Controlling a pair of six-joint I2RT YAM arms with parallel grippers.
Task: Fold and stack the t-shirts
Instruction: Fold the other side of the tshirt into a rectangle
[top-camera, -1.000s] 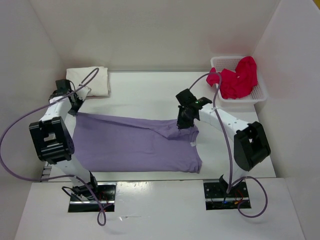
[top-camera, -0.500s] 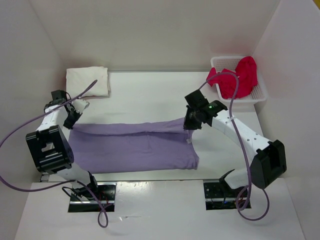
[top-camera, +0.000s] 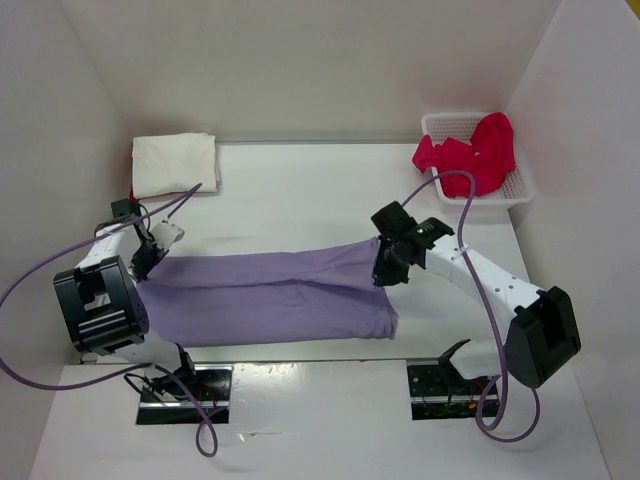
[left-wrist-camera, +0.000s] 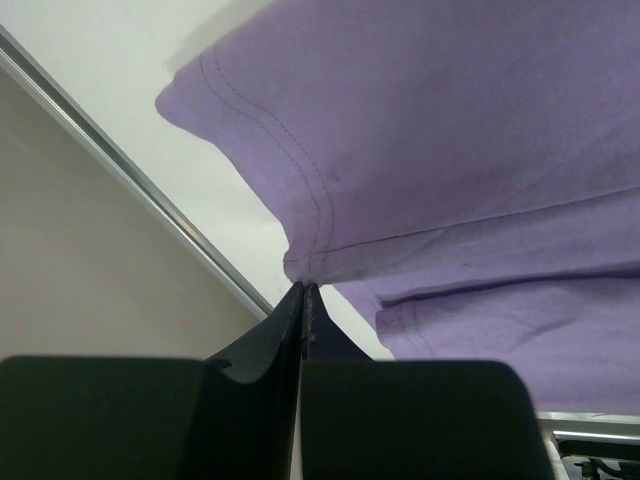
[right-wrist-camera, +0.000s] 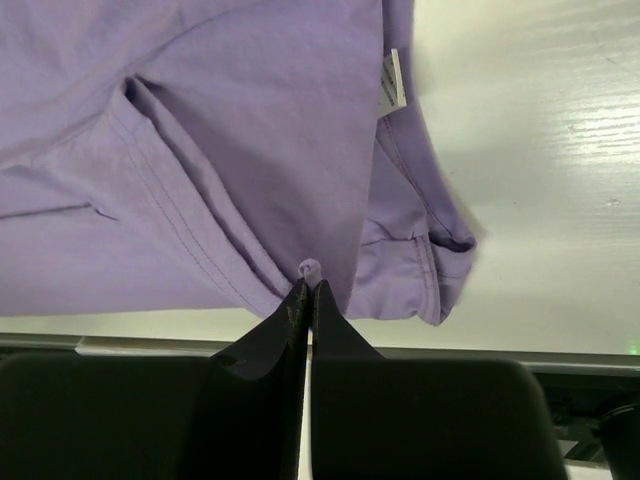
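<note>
A lavender purple t-shirt (top-camera: 265, 295) lies across the table's near half, folded lengthwise into a long band. My left gripper (top-camera: 143, 262) is shut on its left edge, pinching a stitched hem corner (left-wrist-camera: 305, 268). My right gripper (top-camera: 385, 272) is shut on the shirt's right end, with a small nub of purple cloth (right-wrist-camera: 311, 270) held between the fingertips. A folded off-white t-shirt (top-camera: 175, 163) lies at the back left. A red t-shirt (top-camera: 470, 155) spills out of the basket at the back right.
The white mesh basket (top-camera: 525, 185) stands in the back right corner against the wall. White walls enclose the table on three sides. The shirt's white label (right-wrist-camera: 391, 80) shows near the right gripper. Purple cables loop from both arms.
Both grippers have carried the shirt's far edge toward the near side, folding it over. The purple shirt has gone from a wide spread to a narrower band.
</note>
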